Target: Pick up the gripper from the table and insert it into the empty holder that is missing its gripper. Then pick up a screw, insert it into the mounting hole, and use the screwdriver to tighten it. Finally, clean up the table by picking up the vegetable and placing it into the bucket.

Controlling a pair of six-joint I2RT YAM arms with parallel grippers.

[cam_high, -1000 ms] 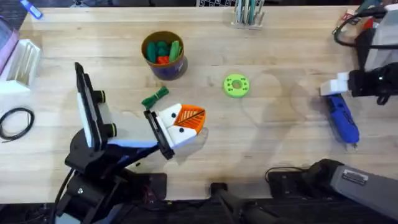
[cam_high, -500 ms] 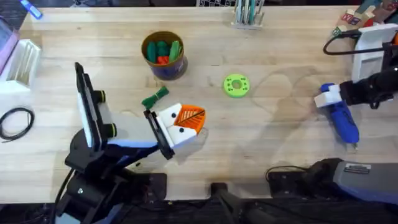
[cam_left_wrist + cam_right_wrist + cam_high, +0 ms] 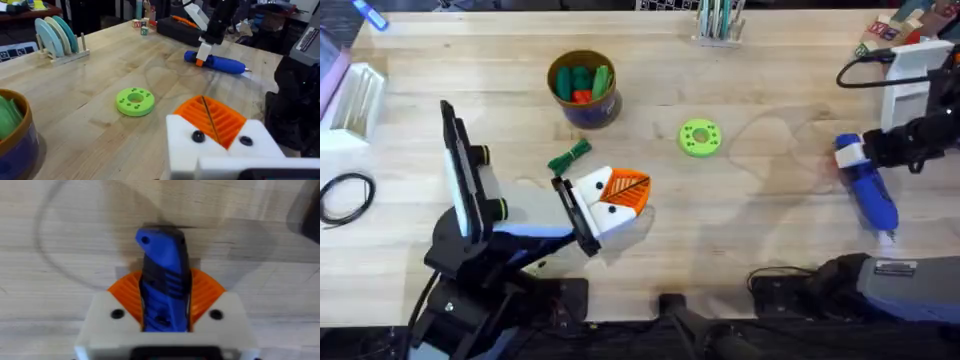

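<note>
Ahead of the left claw [image 3: 620, 195] the surface [image 3: 770, 230] lies open toward the right claw [image 3: 853, 152], which sits clamped over the blue screwdriver [image 3: 870, 192]. The green disc [image 3: 700, 137] lies between them. The dark green vegetable [image 3: 569, 155] lies just beside the left claw, the bucket [image 3: 584, 88] beyond it.

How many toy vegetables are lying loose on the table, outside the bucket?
1. The vegetable, dark green, lies on the table just below the bucket and up-left of the left tool. More toy pieces sit inside the bucket, and some there may be hidden.
</note>
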